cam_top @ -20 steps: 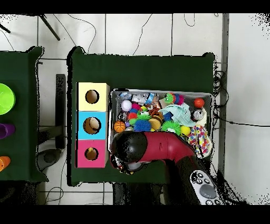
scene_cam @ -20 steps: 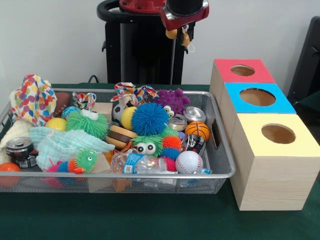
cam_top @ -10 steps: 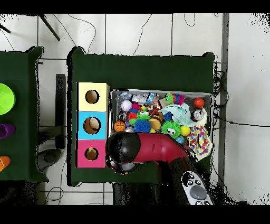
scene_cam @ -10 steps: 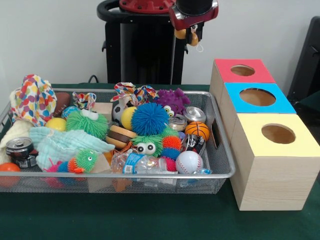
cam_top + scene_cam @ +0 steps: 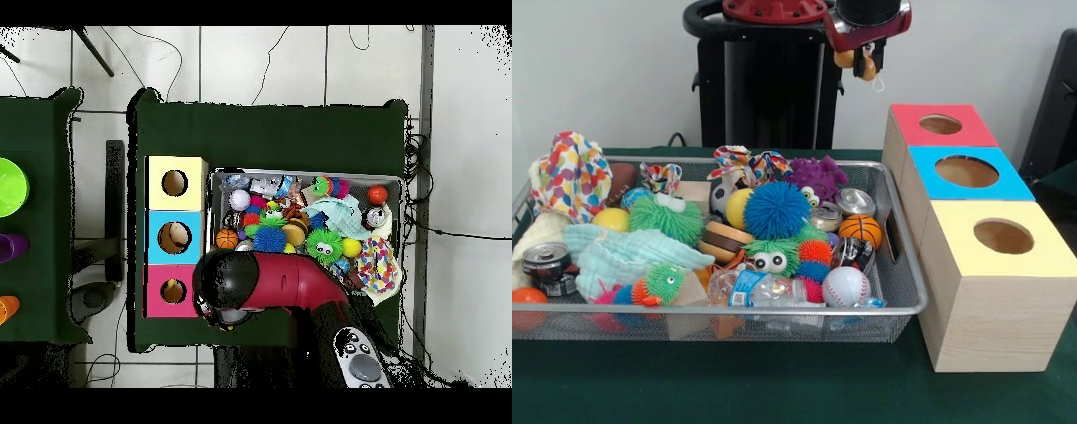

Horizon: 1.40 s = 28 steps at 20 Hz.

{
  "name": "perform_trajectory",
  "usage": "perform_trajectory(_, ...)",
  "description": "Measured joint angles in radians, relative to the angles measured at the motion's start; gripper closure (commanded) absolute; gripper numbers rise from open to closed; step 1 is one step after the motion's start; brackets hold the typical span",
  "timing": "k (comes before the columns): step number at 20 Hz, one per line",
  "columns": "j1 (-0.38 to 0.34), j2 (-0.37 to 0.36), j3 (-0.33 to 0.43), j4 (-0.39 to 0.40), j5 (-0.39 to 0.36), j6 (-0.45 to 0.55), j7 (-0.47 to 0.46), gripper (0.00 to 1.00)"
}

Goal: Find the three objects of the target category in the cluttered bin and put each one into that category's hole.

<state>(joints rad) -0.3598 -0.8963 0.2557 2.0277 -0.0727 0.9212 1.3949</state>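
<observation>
1. No label on the clear plastic bottle [image 5: 764,290] is readable.
2. The red-and-black gripper [image 5: 858,60] – closed on a small tan-orange toy [image 5: 846,59] of rounded lumps – has shifted toward the red-topped wooden box's round hole [image 5: 940,124] since earlier, above the silver wire-mesh bin [image 5: 907,281].

Green desk [image 5: 777,389] carries a bin and three boxes

The wire-mesh bin [image 5: 900,305] sits directly on the desk, below the raised hand [image 5: 858,60]. Just beside the bin stand the red-topped box [image 5: 900,146], blue-topped box [image 5: 922,190] and yellow-topped box [image 5: 989,318], touching in a row.
</observation>
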Motion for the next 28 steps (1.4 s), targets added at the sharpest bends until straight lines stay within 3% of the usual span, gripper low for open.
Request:
perform_trajectory(18, 0.118, -0.001, -0.066, 0.069, 0.141, -0.118, 0.0, 1.0)
perform_trajectory(28, 0.15, -0.001, -0.085, 0.106, 0.204, -0.165, 0.0, 1.0)
